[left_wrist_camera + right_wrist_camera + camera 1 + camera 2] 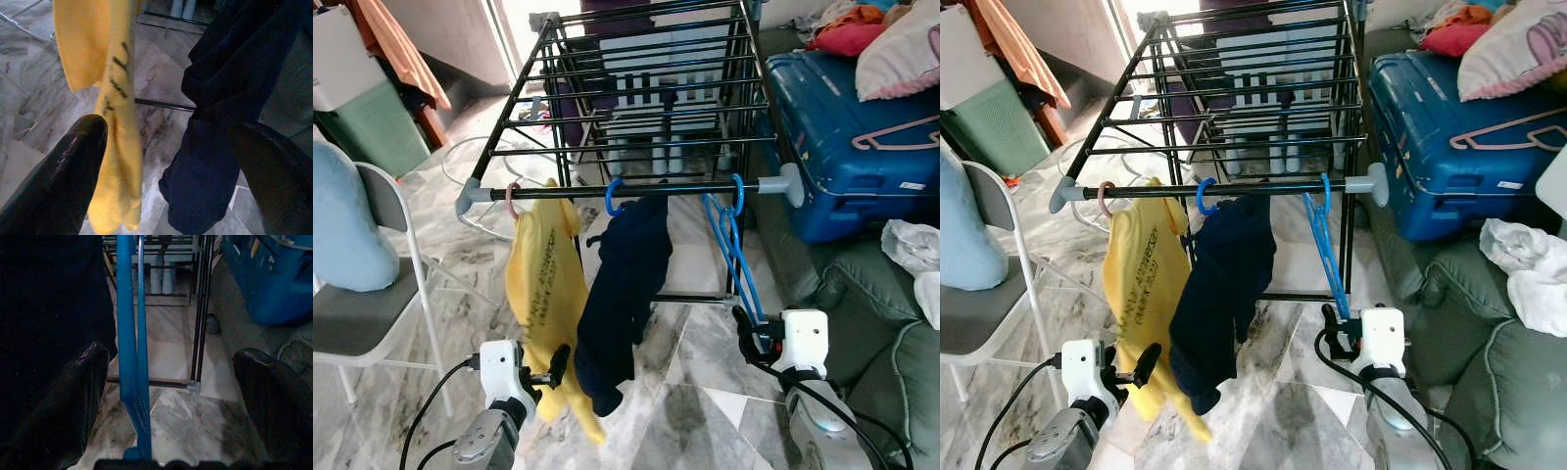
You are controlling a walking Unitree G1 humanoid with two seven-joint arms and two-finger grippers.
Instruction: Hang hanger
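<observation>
A black drying rack point(636, 108) stands ahead, and three hangers hook on its front rail point(578, 191). A pink hanger at the left carries a yellow garment point(543, 284). A blue one in the middle carries a navy garment point(622, 294). An empty blue hanger point(734, 245) dangles at the rail's right end. My right gripper point(744, 325) is open just under it, and the hanger's lower end point(129, 357) hangs between the fingers point(83, 391) untouched. My left gripper point(558, 367) is open low beside the yellow garment point(112, 73), with the navy garment point(230, 88) near its other finger.
A blue suitcase point(842, 127) with a pink hanger point(901, 132) on it lies right of the rack. A green sofa point(881, 333) with white cloth is at the near right. A folding chair point(372, 304) with a blue cushion stands left. The floor is marble.
</observation>
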